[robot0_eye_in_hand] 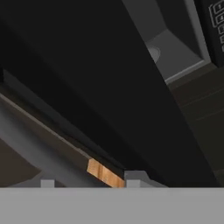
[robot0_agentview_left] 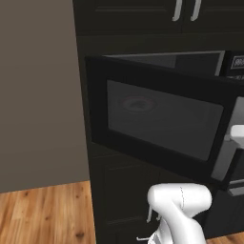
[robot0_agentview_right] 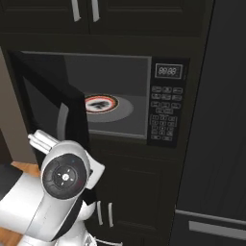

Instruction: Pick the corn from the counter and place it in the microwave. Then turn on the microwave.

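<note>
With its fingers apart, the gripper [robot0_eye_in_hand: 87,183] sits beside the large black microwave [robot0_agentview_right: 120,96]'s half-open door [robot0_agentview_left: 157,119]; push steadily, corn cob location unclear inside.

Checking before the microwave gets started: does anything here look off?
The microwave door stands partly open, and its turntable plate shows no corn on it. Nothing looks spilled or damaged.
</note>
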You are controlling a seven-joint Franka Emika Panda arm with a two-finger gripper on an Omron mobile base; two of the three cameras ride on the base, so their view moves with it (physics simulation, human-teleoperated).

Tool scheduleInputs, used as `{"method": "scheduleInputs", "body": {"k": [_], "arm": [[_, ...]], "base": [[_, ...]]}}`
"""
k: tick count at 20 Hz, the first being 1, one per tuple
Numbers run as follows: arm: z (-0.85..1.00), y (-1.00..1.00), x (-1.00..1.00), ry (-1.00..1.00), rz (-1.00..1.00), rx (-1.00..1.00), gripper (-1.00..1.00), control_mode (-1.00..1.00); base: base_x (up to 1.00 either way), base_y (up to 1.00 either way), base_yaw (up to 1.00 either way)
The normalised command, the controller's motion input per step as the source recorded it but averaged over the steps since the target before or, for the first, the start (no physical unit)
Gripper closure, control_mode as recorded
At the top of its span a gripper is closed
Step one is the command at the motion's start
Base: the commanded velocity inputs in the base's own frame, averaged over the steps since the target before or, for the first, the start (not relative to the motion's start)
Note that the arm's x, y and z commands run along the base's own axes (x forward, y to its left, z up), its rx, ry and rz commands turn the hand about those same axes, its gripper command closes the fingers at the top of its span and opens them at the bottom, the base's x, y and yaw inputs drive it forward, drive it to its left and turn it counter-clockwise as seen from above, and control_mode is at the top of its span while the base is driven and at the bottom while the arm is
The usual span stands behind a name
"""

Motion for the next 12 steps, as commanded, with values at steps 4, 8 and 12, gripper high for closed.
{"method": "scheduleInputs", "body": {"k": [4,8,12], "arm": [[0.06,-0.11,-0.17,0.09,0.00,0.09,1.00,-1.00],[0.00,-0.20,-0.09,0.12,0.00,0.06,-1.00,-1.00],[0.00,-0.29,-0.21,0.08,0.00,0.09,-1.00,-1.00]], "base": [[0.00,0.00,0.00],[0.00,0.00,0.00],[0.00,0.00,0.00]]}}
